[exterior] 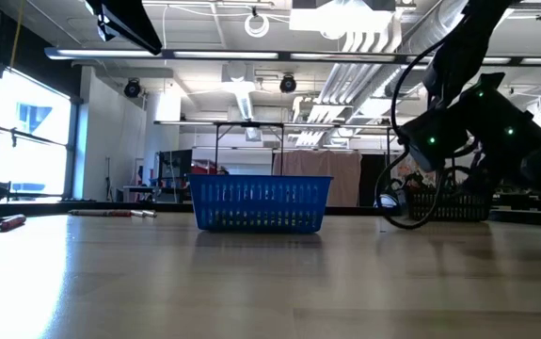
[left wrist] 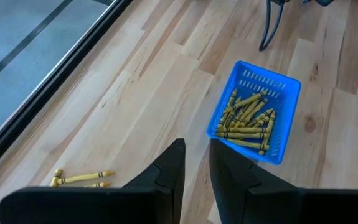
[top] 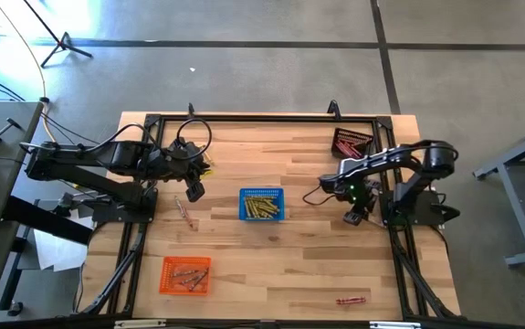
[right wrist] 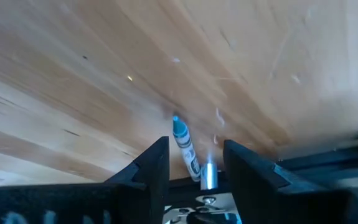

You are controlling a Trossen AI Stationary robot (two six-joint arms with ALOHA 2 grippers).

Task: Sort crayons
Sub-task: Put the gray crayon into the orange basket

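your right gripper is low over the wood on the right side of the table, its fingers spread with a blue-tipped crayon lying on the boards in the gap between them; neither finger seems to be touching it yet, so you look to be at the point of a pick, not past it. your left gripper hangs above the left half of the table with its two fingers held a narrow slit apart and nothing between them. the rest of the crayons are spread about: a heap of yellow ones already in the blue basket at the middle, a few greyish ones in the orange basket near the front left, a dark basket at the back right with red ones in it, three loose yellow crayons lying near the left arm, a reddish one on the boards left of the blue basket, and a red one alone at the front right. so the sorting looks partly done. next, you would want to settle the right fingers squarely either side of the blue-tipped crayon, close on its middle so it does not roll or pivot, and lift straight. which basket takes that colour i cannot tell from here.
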